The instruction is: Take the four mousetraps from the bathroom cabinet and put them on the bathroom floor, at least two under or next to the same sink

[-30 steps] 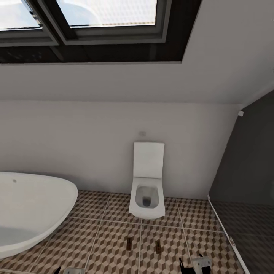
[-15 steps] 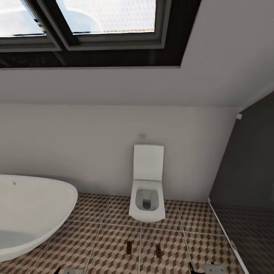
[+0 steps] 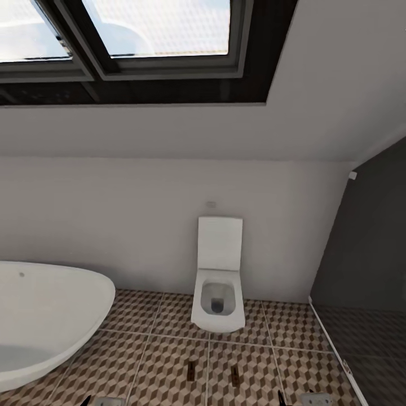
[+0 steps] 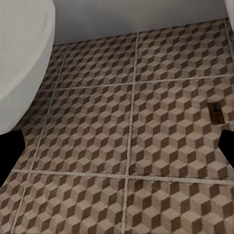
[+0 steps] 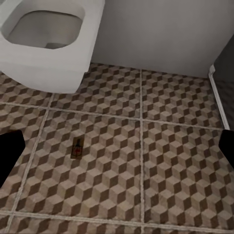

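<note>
Head view has tilted up slightly; traps unmoved. Right gripper (image 3: 316,398) and left gripper (image 3: 104,401) sit low, fingers wide apart, holding nothing. Two mousetraps (image 3: 192,369) (image 3: 234,375) lie on floor (image 3: 163,361) before toilet (image 3: 218,299); tub (image 3: 45,316) left.

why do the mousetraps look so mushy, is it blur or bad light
Head view: two mousetraps are small, soft dark smudges on the bathroom floor, evenly lit, with glare only at the skylight. Right wrist view: one mousetrap shows its red mark but is pixelated. Left wrist view: one is blurry.
</note>
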Controlling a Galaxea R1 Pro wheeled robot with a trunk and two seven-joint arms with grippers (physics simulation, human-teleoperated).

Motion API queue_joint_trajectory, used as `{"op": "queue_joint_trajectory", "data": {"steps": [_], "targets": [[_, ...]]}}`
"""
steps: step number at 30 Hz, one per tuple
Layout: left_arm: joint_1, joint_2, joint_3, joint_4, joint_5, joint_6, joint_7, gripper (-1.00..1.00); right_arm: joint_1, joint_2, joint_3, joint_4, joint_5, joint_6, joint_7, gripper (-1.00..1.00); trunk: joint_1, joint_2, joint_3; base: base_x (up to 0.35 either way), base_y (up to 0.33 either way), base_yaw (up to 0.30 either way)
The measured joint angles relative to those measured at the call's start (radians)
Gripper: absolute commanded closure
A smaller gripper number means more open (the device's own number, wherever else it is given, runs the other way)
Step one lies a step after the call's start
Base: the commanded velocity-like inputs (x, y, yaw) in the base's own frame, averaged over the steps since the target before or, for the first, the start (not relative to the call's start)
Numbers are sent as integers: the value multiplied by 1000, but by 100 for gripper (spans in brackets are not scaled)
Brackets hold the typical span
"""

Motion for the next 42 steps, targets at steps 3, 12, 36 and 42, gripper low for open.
{"op": "queue_joint_trajectory", "data": {"steps": [3,12,36,42], "targets": [[0,0,0,0,0,0,0,-100,0,1,0,0,0,0,0,-100,0,0,0,0,0,0],[0,-1,0,0,0,1,-1,-100,0,5,-1,0,0,0,0,-100,0,0,0,0,0,0],[1,-1,1,0,0,1,-1,-100,0,7,-1,0,0,0,0,-100,0,1,-18,0,0,-3],[1,-1,1,0,1,2,0,-100,0,7,-1,0,0,0,0,-100,0,1,-18,0,0,-152]]}}
